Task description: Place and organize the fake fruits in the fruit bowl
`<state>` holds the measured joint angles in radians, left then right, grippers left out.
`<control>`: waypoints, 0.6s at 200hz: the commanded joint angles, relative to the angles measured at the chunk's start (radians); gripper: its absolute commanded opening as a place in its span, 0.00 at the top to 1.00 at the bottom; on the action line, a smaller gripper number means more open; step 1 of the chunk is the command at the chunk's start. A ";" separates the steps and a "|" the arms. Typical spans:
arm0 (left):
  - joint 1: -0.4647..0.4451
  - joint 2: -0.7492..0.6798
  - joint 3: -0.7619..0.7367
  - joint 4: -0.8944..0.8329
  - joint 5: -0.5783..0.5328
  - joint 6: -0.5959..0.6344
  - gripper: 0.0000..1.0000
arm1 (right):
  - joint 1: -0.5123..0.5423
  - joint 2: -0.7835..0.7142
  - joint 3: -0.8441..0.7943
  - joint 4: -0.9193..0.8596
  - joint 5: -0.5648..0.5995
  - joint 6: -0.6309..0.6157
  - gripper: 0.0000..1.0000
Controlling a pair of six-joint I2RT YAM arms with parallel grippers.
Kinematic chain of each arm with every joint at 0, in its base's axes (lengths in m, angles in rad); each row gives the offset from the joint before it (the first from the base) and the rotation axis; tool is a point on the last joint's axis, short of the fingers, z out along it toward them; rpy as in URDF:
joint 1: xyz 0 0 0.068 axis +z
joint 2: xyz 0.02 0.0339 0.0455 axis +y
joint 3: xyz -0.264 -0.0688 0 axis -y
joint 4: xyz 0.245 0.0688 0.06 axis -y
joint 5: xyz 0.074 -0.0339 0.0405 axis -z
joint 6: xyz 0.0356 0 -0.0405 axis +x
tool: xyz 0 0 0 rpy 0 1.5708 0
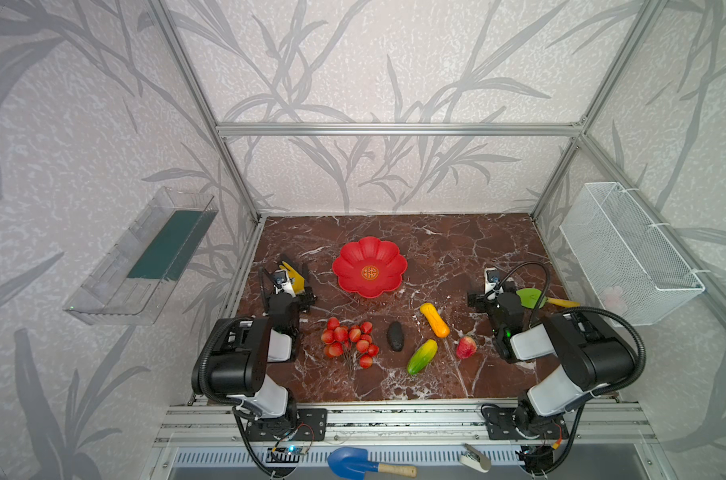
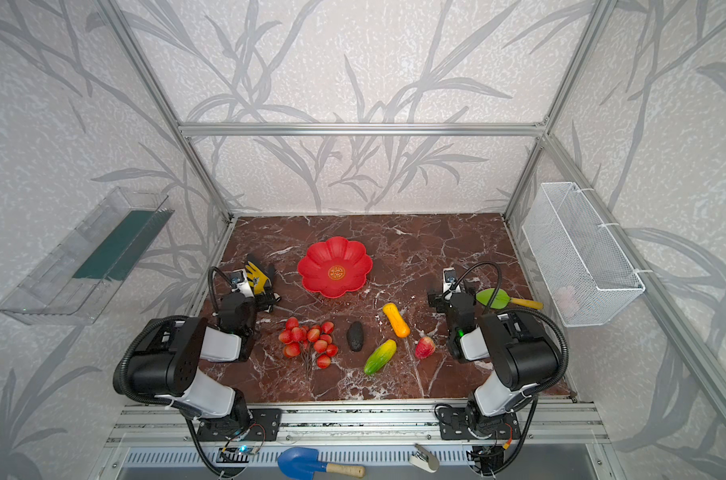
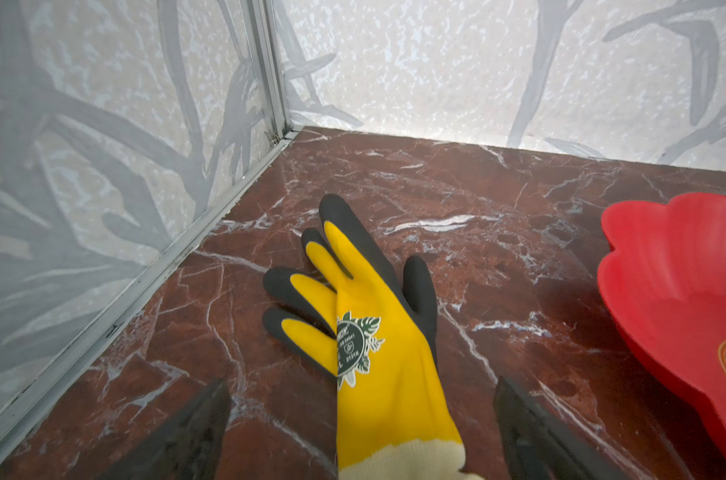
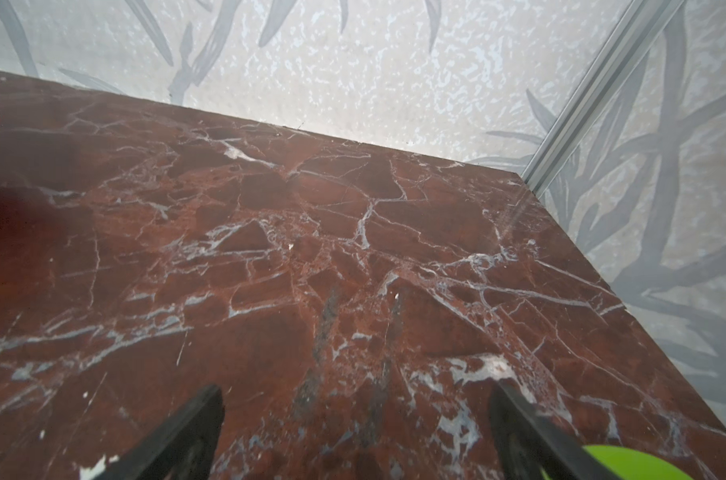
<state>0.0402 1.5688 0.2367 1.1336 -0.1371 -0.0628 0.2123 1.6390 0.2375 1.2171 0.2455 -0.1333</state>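
Observation:
In both top views the red scalloped fruit bowl [image 1: 388, 259] [image 2: 353, 257] sits empty at mid-table. In front of it the fake fruits lie in a row: cherry bunch [image 1: 348, 340], black-green avocado [image 1: 395, 336], yellow-orange oblong [image 1: 434, 319], green-yellow mango [image 1: 422, 356] and red-pink apple [image 1: 466, 347]. My left gripper [image 1: 291, 291] [image 3: 363, 386] hovers open left of the bowl, its fingers straddling a glove without touching it. My right gripper [image 1: 494, 293] [image 4: 357, 390] stands open over bare table right of the bowl, holding nothing.
A yellow-and-black glove [image 3: 377, 332] lies near the left wall. A green trowel with a yellow handle [image 1: 533, 298] lies by my right gripper. A white wire basket [image 1: 627, 253] hangs on the right wall and a clear tray [image 1: 145, 257] on the left. A blue trowel [image 1: 353, 461] lies below the front rail.

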 commanded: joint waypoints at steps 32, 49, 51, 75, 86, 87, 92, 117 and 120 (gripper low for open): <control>-0.005 -0.051 -0.003 0.051 -0.032 0.007 0.04 | 0.016 -0.042 -0.002 0.074 0.078 -0.019 0.01; -0.011 -0.184 -0.008 -0.056 -0.049 0.012 0.04 | 0.084 -0.162 0.047 -0.084 0.276 -0.060 0.01; -0.013 -0.203 -0.003 -0.080 -0.051 0.014 0.05 | 0.092 -0.186 0.065 -0.129 0.280 -0.069 0.01; -0.037 -0.406 0.100 -0.459 -0.084 -0.051 0.04 | 0.095 -0.402 0.346 -0.820 0.193 0.025 0.01; -0.038 -0.457 0.154 -0.568 -0.058 -0.109 0.04 | 0.091 -0.426 0.434 -0.945 0.206 0.162 0.01; -0.038 -0.461 0.157 -0.575 -0.055 -0.114 0.04 | 0.090 -0.428 0.438 -0.950 0.207 0.183 0.01; -0.038 -0.474 0.172 -0.597 -0.039 -0.131 0.04 | 0.086 -0.439 0.462 -0.985 0.211 0.278 0.01; -0.038 -0.531 0.195 -0.661 -0.010 -0.256 0.05 | 0.061 -0.537 0.459 -1.092 -0.178 0.335 0.01; -0.038 -0.542 0.197 -0.677 -0.012 -0.278 0.05 | 0.063 -0.552 0.450 -1.095 -0.198 0.340 0.01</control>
<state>0.0051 1.0752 0.4179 0.6643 -0.1665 -0.1841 0.2855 1.1538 0.7383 0.3969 0.3180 0.0776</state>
